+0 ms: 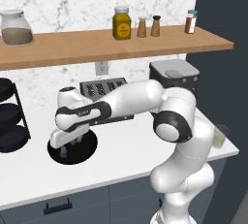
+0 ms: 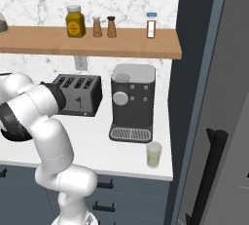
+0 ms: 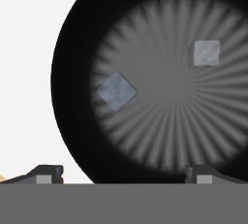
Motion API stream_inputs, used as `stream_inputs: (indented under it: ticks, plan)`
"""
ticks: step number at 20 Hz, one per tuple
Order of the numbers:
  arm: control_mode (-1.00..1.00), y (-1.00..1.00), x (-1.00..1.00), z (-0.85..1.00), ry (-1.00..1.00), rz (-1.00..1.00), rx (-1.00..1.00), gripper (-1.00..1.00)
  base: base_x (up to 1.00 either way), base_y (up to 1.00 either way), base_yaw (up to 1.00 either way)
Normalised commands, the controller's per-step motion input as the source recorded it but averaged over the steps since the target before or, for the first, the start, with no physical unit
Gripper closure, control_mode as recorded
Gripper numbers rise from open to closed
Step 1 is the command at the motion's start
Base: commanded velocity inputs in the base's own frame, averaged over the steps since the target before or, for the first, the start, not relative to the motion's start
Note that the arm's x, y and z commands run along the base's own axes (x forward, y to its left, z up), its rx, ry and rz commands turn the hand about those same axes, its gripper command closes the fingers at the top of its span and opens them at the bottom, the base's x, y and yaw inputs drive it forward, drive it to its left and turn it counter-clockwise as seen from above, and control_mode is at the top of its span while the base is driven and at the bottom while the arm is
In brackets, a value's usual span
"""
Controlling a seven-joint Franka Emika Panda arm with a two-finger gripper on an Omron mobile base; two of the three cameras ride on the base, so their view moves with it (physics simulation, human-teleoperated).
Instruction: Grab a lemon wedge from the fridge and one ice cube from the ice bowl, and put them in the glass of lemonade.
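The ice bowl (image 1: 72, 151) is a black round dish on the white counter, left of the toaster. My gripper (image 1: 71, 143) hangs just above it, pointing down. In the hand view the ice bowl (image 3: 160, 34) holds two pale grey ice cubes, one at the left (image 3: 116, 90) and one at the upper right (image 3: 207, 52). My gripper (image 3: 127, 174) is open, its fingertips (image 3: 48, 173) wide apart with nothing between them. The glass of lemonade (image 2: 154, 154) (image 1: 221, 136) stands near the counter's right end, beside the fridge (image 2: 204, 73). The lemon wedge is out of view.
A toaster (image 2: 78, 94) and a dark coffee machine (image 2: 132, 102) stand at the back of the counter. A wooden shelf (image 1: 111, 43) above carries jars and shakers. A black tiered stand (image 1: 9, 116) sits at the far left. The fridge's black bar handle (image 2: 210, 175) is at the right.
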Motion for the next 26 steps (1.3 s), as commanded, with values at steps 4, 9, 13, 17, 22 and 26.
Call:
stream_inputs:
  ticks: [4, 9, 13, 17, 22, 26]
  plan:
    - [-1.0, -0.03, 0.01, -0.27, 0.0, -0.01, 0.0, -1.0, 0.0, 0.0, 0.0]
    - [-1.0, -0.14, 0.24, -0.13, 0.0, -0.07, 0.0, -1.0, 0.0, 0.0, 0.0]
    - [-1.0, 0.0, 0.21, -0.16, 0.0, -0.07, 0.0, -1.0, 0.0, 0.0, 0.0]
    - [-1.0, 0.0, 0.02, -0.27, 0.0, -0.09, 0.0, -1.0, 0.0, 0.0, 0.0]
    - [-1.0, 0.0, 0.0, -0.06, 0.0, -0.16, 0.01, -1.0, 0.0, 0.0, 0.0]
    - [-1.0, 0.0, 0.06, -0.04, 0.0, -0.19, 0.0, -1.0, 0.0, 0.0, 0.0]
